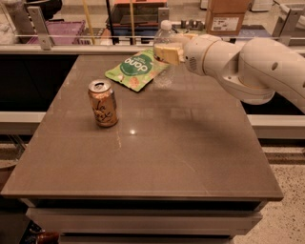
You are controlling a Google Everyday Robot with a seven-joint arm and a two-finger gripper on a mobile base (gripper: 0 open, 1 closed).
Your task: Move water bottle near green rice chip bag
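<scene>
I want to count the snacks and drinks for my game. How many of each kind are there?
Bottles: 1, the water bottle, held by the gripper at the table's far end.
Cans: 1, the soda can.
Snack bags: 1, the green rice chip bag.
Total: 3.

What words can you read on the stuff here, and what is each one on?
"dano", last letter unsure: green rice chip bag, white on its dark round logo.
"la", curly writing, rest blurred: tan can.
White sticker on the cardboard box: too small to read.
water bottle: nothing readable; the tool is shut around its middle.
</scene>
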